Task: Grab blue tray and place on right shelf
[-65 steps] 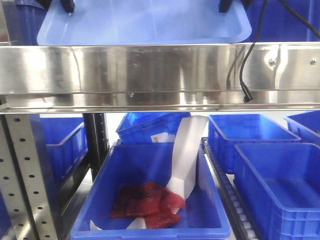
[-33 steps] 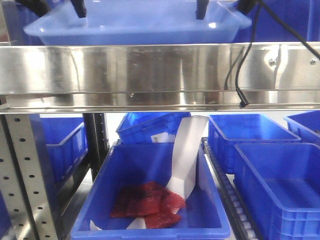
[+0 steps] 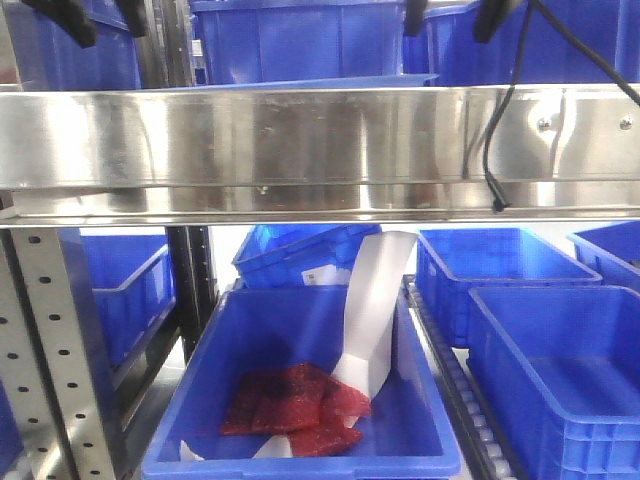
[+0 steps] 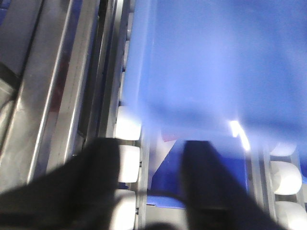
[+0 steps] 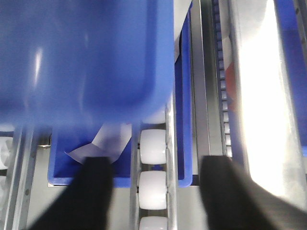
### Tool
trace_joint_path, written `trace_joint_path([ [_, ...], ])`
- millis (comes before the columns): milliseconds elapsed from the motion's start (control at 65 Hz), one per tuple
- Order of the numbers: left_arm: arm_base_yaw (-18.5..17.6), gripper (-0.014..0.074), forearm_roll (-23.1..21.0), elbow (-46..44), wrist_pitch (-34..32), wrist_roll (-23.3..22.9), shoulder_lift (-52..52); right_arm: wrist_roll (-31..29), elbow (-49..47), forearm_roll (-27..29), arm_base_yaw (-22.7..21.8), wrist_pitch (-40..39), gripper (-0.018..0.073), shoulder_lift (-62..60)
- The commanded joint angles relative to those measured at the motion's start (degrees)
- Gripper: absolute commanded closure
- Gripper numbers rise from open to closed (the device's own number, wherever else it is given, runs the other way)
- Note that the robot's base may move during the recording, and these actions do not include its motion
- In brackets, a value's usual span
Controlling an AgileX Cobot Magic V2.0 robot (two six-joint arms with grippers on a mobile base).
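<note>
We face the right shelf [image 3: 300, 140], a metal rack whose broad shiny steel front rail runs across the whole front view, with a perforated grey upright post [image 3: 45, 350] at lower left. Below the rail we see deep dark-blue crates; the nearest crate [image 3: 310, 400] holds red pieces [image 3: 295, 405] and a white folded sheet [image 3: 375, 310], and two more crates [image 3: 550, 370] stand to its right. Behind the rail, further dark-blue crates [image 3: 290, 40] fill the upper level. The blue tray [image 3: 330, 82] shows in the front view only as a thin pale-blue edge just above the rail, lying low and flat on the shelf level. In the left wrist view the blue tray [image 4: 206, 62] is a blurred pale-blue surface over white rollers [image 4: 127, 124]; in the right wrist view its rounded corner [image 5: 86, 57] sits above more white rollers [image 5: 153, 146]. The left gripper [image 4: 148, 187] has its dark fingers spread apart with nothing between them, drawn clear of the tray's edge. The right gripper [image 5: 156, 191] also stands wide, both fingers separate and holding nothing. A black cable [image 3: 495, 150] hangs down across the rail at right.
</note>
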Motion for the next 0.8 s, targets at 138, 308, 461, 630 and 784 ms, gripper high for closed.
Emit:
trace_joint_path([
  [138,0.0,0.0645,-0.1,-2.5,-4.2,-0.5,-3.0,-0.6,-2.4,-0.6,-0.3,-4.6,0.0508,-3.4],
  [308,-0.7,0.0645,0.8,-6.3,-1.2,1.7,-6.7,-2.0,-6.8,-0.1,0.4,-3.3,0.0505,-6.4],
  [461,-1.2,0.0645,1.4,-2.6,-3.8,0.3,-13.4,-4.7,-4.9,-1.5,2.5,-4.6,0.0505,-12.0],
  [630,-2.6,0.0645,1.2,14.6,-18.3,-1.6,-23.7,-6.0,8.9,-4.5,6.4,-15.2,0.0505,-20.3],
  [784,-4.2,0.0645,2.7,32.9,-32.6,-1.6,-33.8,-6.0,27.8,-5.1,9.1,-33.9,0.0505,-30.2],
])
